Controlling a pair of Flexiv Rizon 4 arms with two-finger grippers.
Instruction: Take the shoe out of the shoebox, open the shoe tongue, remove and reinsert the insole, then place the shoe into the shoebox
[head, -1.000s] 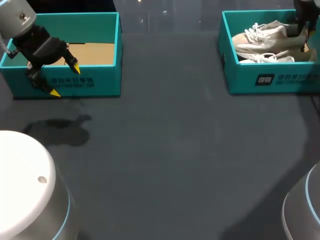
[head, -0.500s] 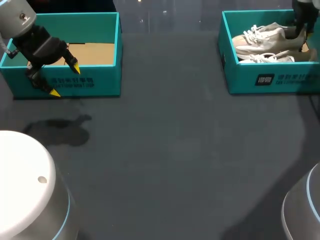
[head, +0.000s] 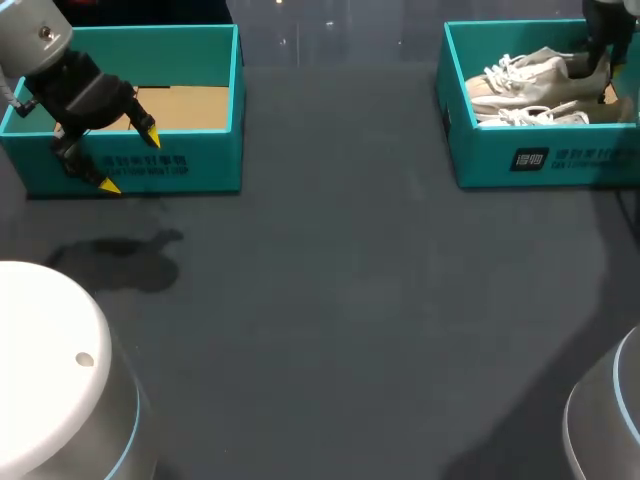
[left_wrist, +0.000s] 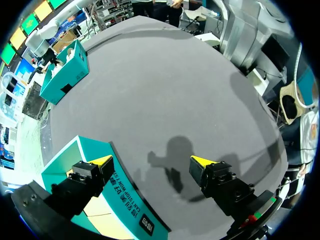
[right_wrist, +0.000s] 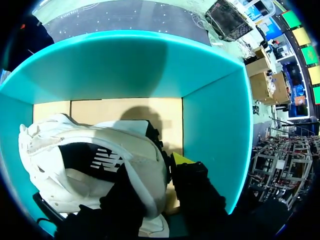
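Note:
A white sneaker (head: 522, 72) with a black insole inside (right_wrist: 95, 160) lies tilted in the teal shoebox (head: 545, 158) at the far right, on top of a second white sneaker (head: 530, 117). My right gripper (head: 598, 62) reaches down into that box. In the right wrist view my right gripper (right_wrist: 155, 167) is shut on the sneaker's heel collar, with one yellow fingertip (right_wrist: 181, 159) showing outside the heel and the other finger hidden by the shoe. My left gripper (head: 128, 160) hangs open over the front wall of the left teal box (head: 190, 165), and nothing sits between the wide-apart fingers of my left gripper (left_wrist: 152, 161).
The left teal box (left_wrist: 120, 195) shows only a cardboard floor (head: 185, 105). The right shoebox (left_wrist: 65, 75) stands far across the dark grey table (head: 350, 300). The shoebox's teal walls (right_wrist: 215, 130) close in on my right gripper.
The held sneaker's heel has stayed almost in place with my right gripper. My left arm has not moved.

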